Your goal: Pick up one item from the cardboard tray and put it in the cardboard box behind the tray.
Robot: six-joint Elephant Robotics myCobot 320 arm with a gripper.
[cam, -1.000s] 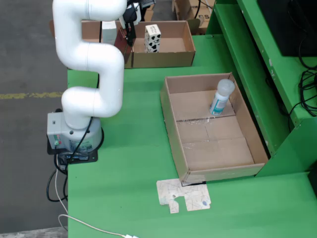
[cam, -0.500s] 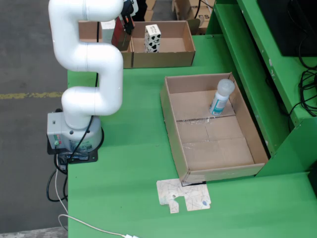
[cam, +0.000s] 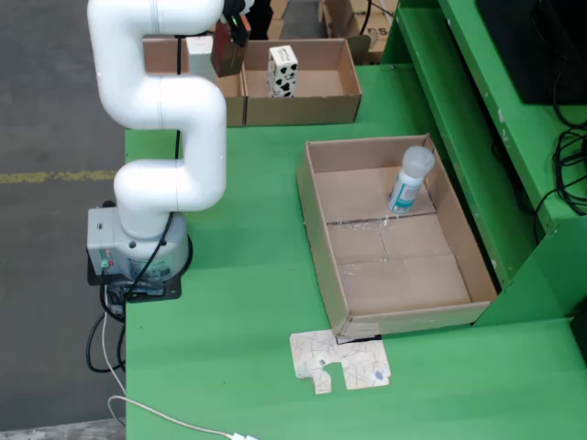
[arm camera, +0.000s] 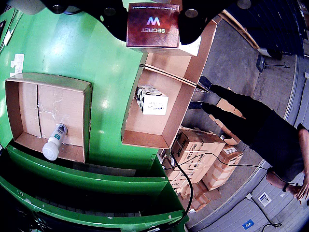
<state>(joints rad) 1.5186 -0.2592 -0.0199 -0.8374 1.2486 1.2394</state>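
Near table edge: one cardboard tray (cam: 394, 240), one white bottle (cam: 409, 180) left at its far end. Farther back: gripper (arm camera: 153, 19) clamped on one maroon carton (arm camera: 152, 25), directly above cardboard box (arm camera: 161, 104), beside its left compartment's divider. One patterned carton (arm camera: 151, 100) inside.

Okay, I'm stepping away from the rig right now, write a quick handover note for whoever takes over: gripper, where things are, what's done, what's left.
Gripper: shut on the dark red box, held above the far cardboard boxes.
Cardboard tray: only the white bottle remains inside, leaning in the far right corner in the fixed view.
Far boxes: the right-hand cardboard box holds a black-and-white patterned carton; a white box sits in the left-hand one, beside the arm.
Done: item picked and carried behind the tray.
Left: lower the dark red box into a box and release.
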